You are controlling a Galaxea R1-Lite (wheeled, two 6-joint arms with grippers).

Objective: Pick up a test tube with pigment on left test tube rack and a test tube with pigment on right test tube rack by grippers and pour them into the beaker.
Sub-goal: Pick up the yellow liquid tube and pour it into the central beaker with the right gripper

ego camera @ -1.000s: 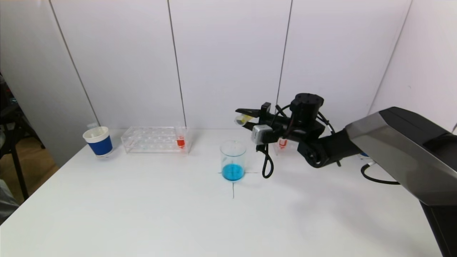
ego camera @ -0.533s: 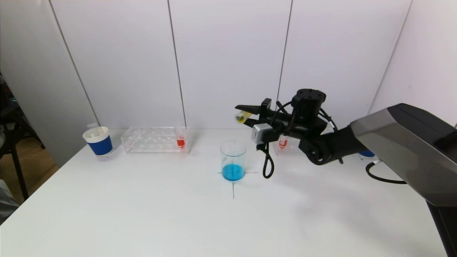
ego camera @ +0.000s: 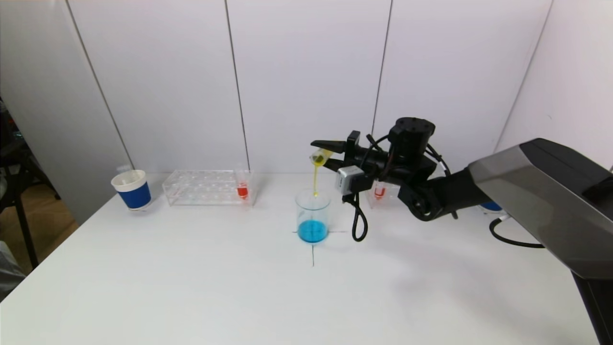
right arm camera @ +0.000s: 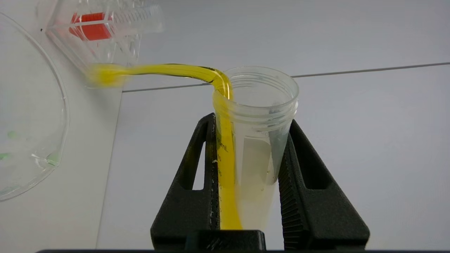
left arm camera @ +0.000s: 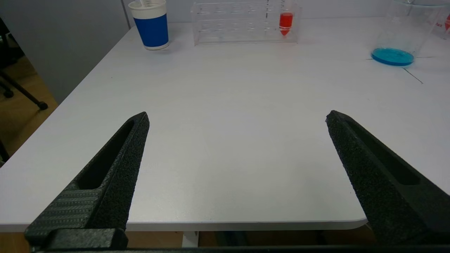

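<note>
Right gripper is clenching a tilted test tube above the glass beaker, both fingers pressing the tube's sides in the right wrist view. The tube's open, threaded mouth is pointing away from the wrist cam and tipping downward. Yellow pigment is running along the tube's lower wall, spilling over the lip, and a thin yellow stream is falling into the beaker's mouth in the head view. The beaker is standing upright at center of the white table, on a drawn cross mark, w/ a shallow layer of blue liquid sitting at its bottom.

Behind the right arm, the right test tube rack is partly hidden, w/ one red-filled tube showing. On the robot's left side, well apart from the beaker, the clear left test tube rack is holding an upright tube of red pigment at its end nearest the beaker. Just beyond the rack's other end, a blue-and-white paper cup is standing near the table edge.

Left gripper is held up above the table's near edge, off to the robot's left, fingers spread wide and gripping nothing; it isn't showing in the head view.
</note>
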